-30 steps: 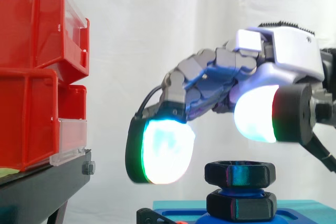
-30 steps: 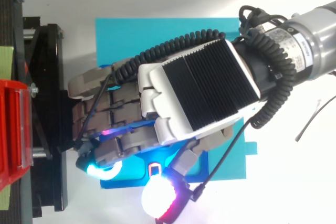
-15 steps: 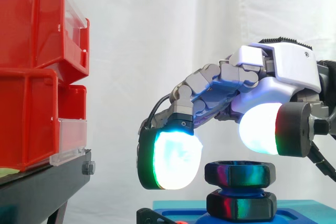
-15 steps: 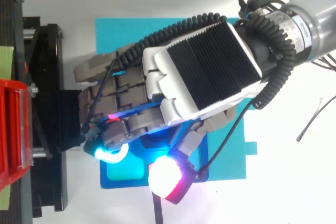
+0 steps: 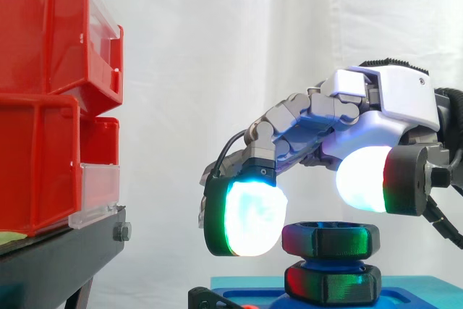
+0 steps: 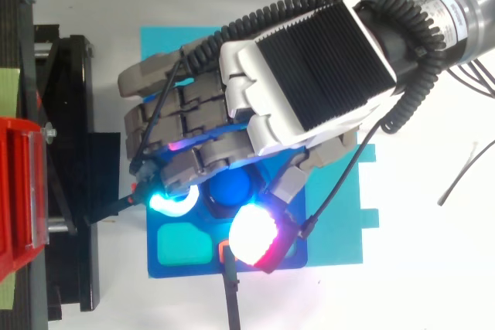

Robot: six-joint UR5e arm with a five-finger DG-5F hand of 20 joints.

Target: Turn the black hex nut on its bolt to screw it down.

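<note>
Approach step: the hand (image 5: pixel 376 117) hovers over the black hex nut (image 5: pixel 330 240), which sits on its bolt above the blue fixture (image 6: pixel 155 267). The fingers (image 5: pixel 246 218) are apart and grip nothing, with 1 pad at the nut's 9 o'clock. Next, I judge, they must close on its flats.

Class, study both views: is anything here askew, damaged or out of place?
Nothing stands out. The black hex nut sits level above the lower nut on the blue base, and the hand arches over it.

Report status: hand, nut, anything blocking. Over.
Hand open, hovering over upper black hex nut. Nut ungripped, above cyan plate. Nothing in the way.
</note>
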